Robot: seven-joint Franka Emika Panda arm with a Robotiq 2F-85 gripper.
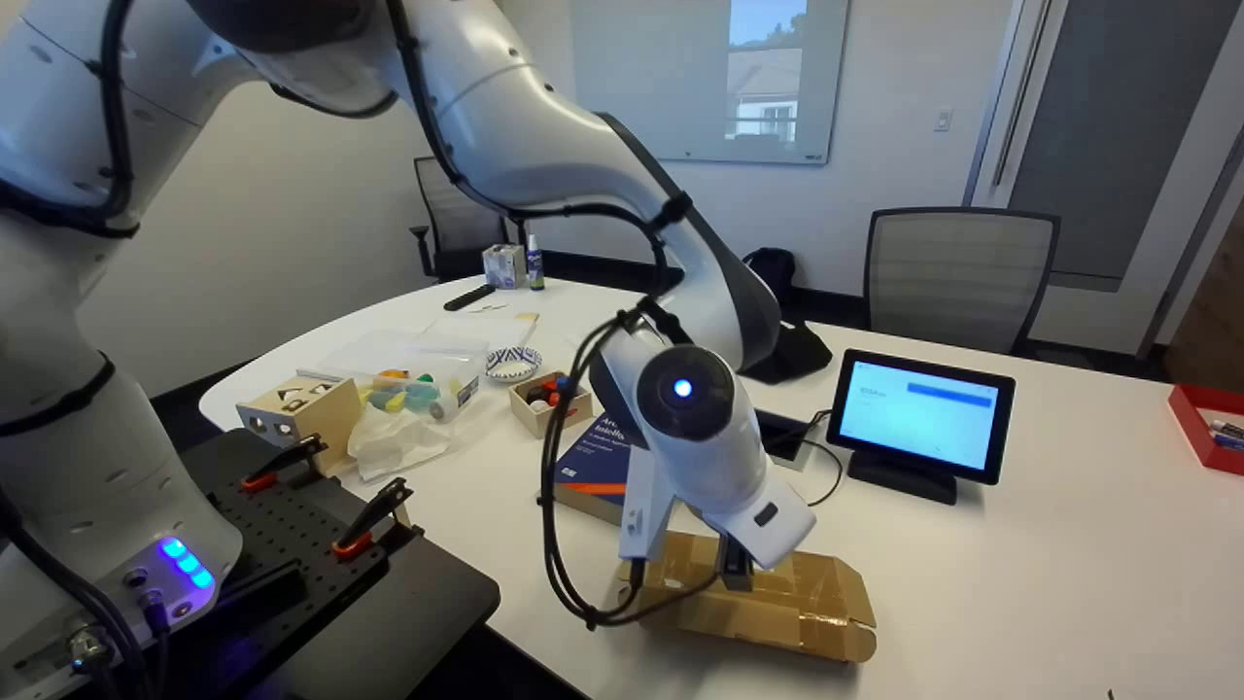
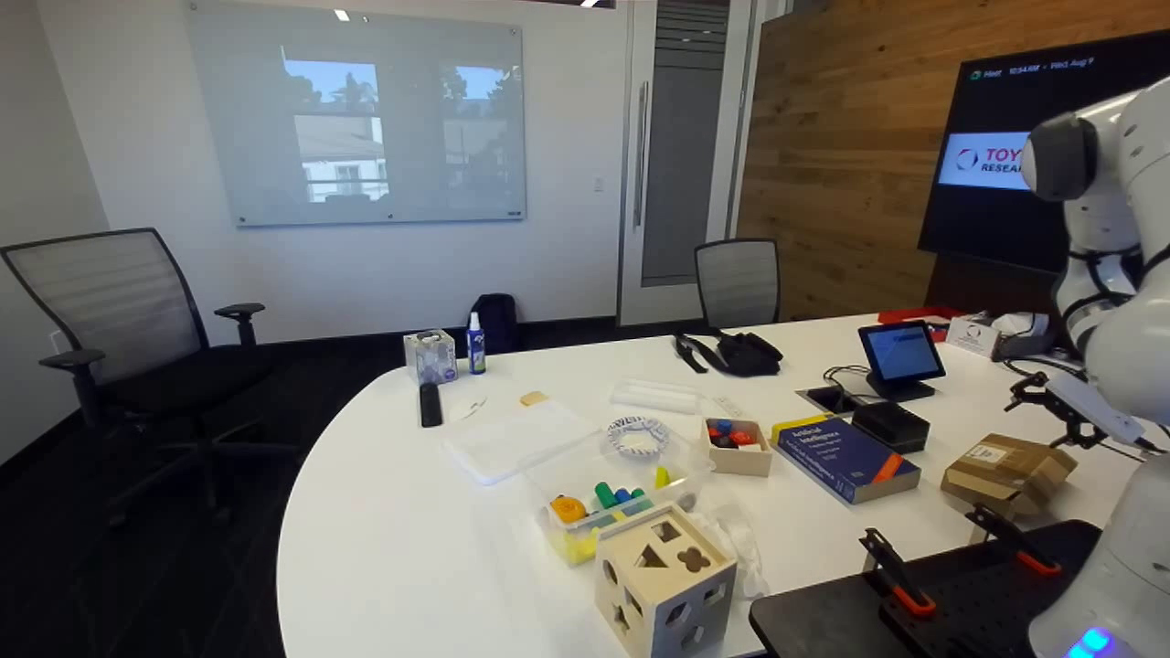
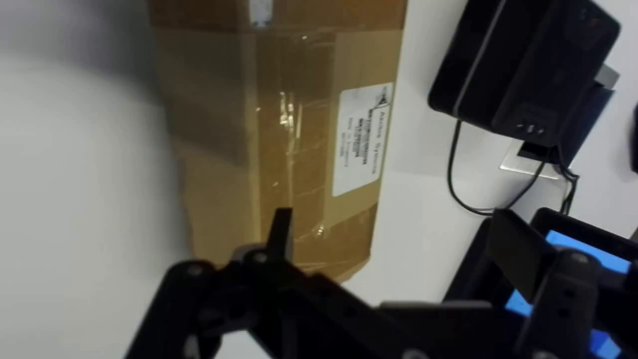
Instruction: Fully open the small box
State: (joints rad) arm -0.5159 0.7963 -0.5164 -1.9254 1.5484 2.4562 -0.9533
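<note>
The small box [image 1: 821,593] is a flat tan-brown cardboard box lying on the white table, partly hidden by the gripper in that view. It also shows in an exterior view [image 2: 1001,471] and in the wrist view [image 3: 299,149]. Shiny tape and a white label are on its upper face. Small flaps stick out at one end. No inside or contents show, and its lid is shut. My gripper [image 3: 394,219] is open and empty, its fingers wide apart. In an exterior view the gripper [image 2: 1040,419] hangs above the box, apparently not touching it.
A blue-and-red book [image 2: 850,461] lies beside the box. A black device [image 2: 891,425] and a tablet with a lit screen [image 1: 918,408] stand nearby, with cables. A wooden box of small pieces [image 2: 736,448] and a shape-sorter cube [image 2: 663,580] stand farther off. Clamps [image 1: 374,520] sit on the robot's mount.
</note>
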